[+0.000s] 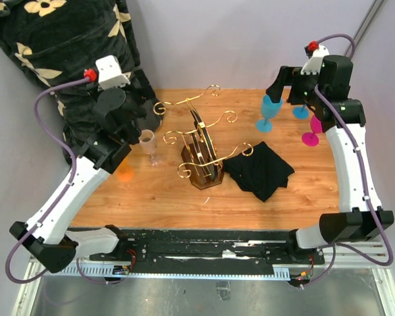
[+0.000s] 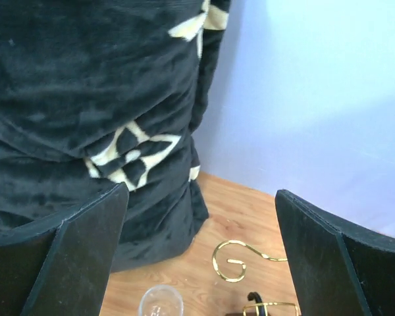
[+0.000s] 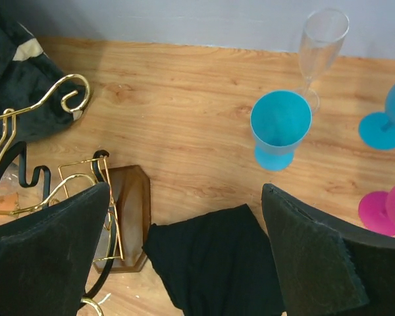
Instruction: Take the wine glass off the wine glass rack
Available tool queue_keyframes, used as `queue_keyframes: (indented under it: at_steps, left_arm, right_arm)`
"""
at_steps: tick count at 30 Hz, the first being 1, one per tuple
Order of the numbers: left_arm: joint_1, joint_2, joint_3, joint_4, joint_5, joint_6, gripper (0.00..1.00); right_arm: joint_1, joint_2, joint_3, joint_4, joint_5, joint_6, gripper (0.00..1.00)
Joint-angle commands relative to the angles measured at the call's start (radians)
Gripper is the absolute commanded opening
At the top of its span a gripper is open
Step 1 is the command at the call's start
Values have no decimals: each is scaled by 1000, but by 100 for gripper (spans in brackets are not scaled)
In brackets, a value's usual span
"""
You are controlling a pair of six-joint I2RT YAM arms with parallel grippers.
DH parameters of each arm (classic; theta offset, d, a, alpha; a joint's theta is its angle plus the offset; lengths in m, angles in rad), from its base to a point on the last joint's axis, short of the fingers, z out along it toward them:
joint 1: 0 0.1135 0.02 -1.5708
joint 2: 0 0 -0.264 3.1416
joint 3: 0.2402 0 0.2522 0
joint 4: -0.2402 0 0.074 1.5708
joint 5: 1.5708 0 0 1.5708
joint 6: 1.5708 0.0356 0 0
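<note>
The wine glass rack (image 1: pixel 201 141) is a gold wire stand with scroll arms on a dark wooden base, mid-table. I see no glass hanging on it. A clear wine glass (image 1: pixel 149 143) stands upright on the table left of the rack, beside my left gripper (image 1: pixel 135 129). In the left wrist view my left gripper (image 2: pixel 197 260) is wide open and empty, above the glass's rim (image 2: pixel 160 303) and a gold scroll (image 2: pixel 236 261). My right gripper (image 1: pixel 285 92) is raised at the back right. In its wrist view it (image 3: pixel 184 257) is open and empty, with the rack base (image 3: pixel 130 214) below.
A black cloth (image 1: pixel 259 170) lies right of the rack. A blue glass (image 1: pixel 270 112), a second blue one (image 1: pixel 301 110) and a magenta one (image 1: pixel 311 135) stand back right, with a clear flute (image 3: pixel 321 41). An orange glass (image 1: pixel 124 172) is front left. A floral blanket (image 1: pixel 66 39) fills the back left.
</note>
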Motion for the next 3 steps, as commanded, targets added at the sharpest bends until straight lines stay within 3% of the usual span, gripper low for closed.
queue_keyframes:
  at_steps: [1,3]
  left_arm:
    - [5,57,112,-229,105,-20,100]
    - [4,63,124,-236,100,-11,100]
  right_arm:
    - [-35,6,5,-8,-72,79,99]
    - [-36,8,-2,-11,-55,73,98]
